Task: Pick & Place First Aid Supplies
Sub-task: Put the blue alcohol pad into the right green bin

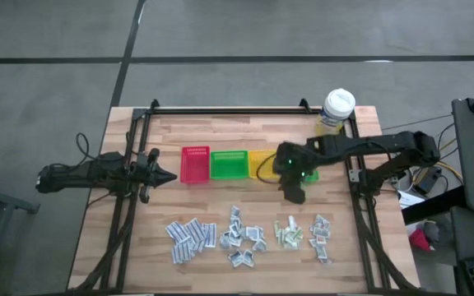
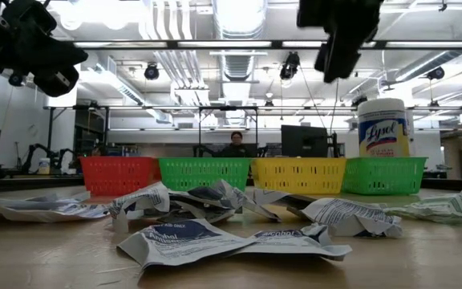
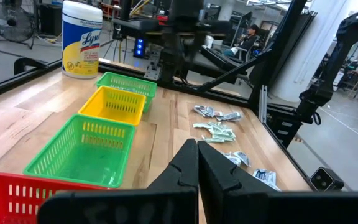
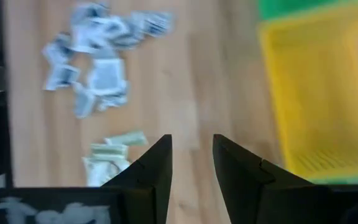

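Wooden butcher-block table carried a row of small plastic mesh bins: a red bin, a green bin, a yellow bin and a second green bin partly under the right arm. The first aid supplies, tiny flat sachets in white-blue, grey-silver and pale green, lay scattered in loose heaps on the table's near half, well apart from the bins. The right gripper hung above bare wood just beside the yellow bin, its two dark fingers parted by a narrow gap with nothing between them. The left gripper waited near the red bin, fingers pressed together and empty. A white-lidded yellow wipes tub stood at the far right corner.
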Robot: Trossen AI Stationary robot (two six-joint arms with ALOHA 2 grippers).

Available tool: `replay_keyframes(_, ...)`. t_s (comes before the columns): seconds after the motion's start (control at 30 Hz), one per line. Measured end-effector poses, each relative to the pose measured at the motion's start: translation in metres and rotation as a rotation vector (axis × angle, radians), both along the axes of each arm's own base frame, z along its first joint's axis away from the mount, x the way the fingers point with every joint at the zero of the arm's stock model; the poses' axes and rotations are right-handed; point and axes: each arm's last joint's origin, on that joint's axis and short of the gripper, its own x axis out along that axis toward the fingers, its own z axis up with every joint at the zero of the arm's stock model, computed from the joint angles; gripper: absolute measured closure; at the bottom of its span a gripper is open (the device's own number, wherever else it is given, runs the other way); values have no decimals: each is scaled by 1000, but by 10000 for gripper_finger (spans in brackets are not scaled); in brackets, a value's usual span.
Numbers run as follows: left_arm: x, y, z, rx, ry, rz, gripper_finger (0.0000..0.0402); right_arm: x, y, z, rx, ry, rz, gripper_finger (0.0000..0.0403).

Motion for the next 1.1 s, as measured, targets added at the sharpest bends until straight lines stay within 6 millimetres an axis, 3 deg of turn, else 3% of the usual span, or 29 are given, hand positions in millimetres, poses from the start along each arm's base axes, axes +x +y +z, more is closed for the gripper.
replay_keyframes(0.27,0,0,0,-4,1,0,401,9,51,4,15,-178,175,305)
replay_keyframes(0.47,0,0,0,-5,1,1,401,9,75,7,25,-257,250,310)
replay_keyframes(0.87,0,0,0,-37,2,5,401,16,80,13,-21,-370,224,301)
replay_keyframes(1.1,0,0,0,-36,2,5,401,36,84,-6,-37,-370,205,307)
